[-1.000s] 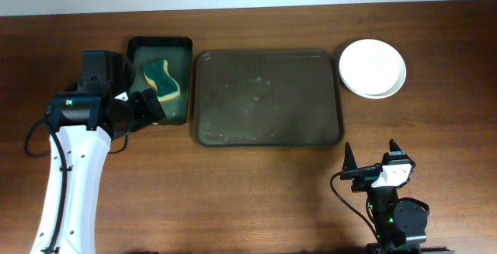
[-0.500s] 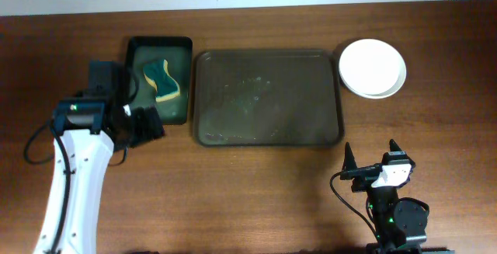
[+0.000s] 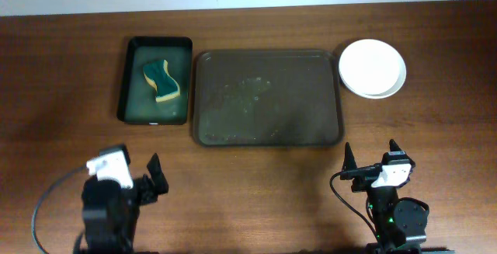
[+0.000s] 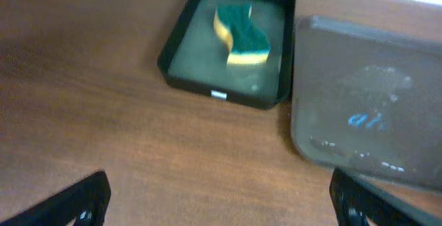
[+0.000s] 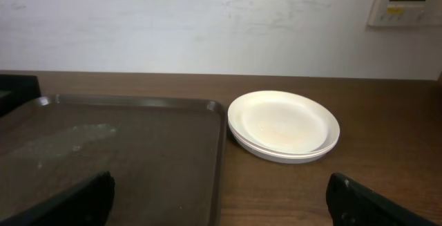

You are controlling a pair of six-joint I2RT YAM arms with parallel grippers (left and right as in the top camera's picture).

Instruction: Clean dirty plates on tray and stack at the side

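Overhead camera looks down on the plates (image 3: 373, 67), which sit in one stack on the counter (image 3: 256, 200) at 2 o'clock. They are just beside the right short side of the tray (image 3: 295, 67) and not on it. From above the stack reads as a single white disc. In the right wrist view two rims show one over the other, and I cannot tell how many plates are there in all. The top plate has a faint yellowish trace near its middle.

The tray lies at 12 o'clock with pale smears on its dark floor. The left wrist view is blurred, and there the tray is cut off at the right edge. A dark bin (image 3: 147, 106) at 10 o'clock, just beside the tray, holds a green and yellow sponge (image 3: 161, 81).

The left arm (image 3: 112, 200) sits at 7 o'clock and the right arm (image 3: 388, 196) at 5 o'clock. Both are low at the near edge, partly cut off by the frame, and face 12 o'clock. The left jaws and the right jaws are released, wide apart, grasping nothing. In each wrist view only their dark tips show, at the two lower corners.
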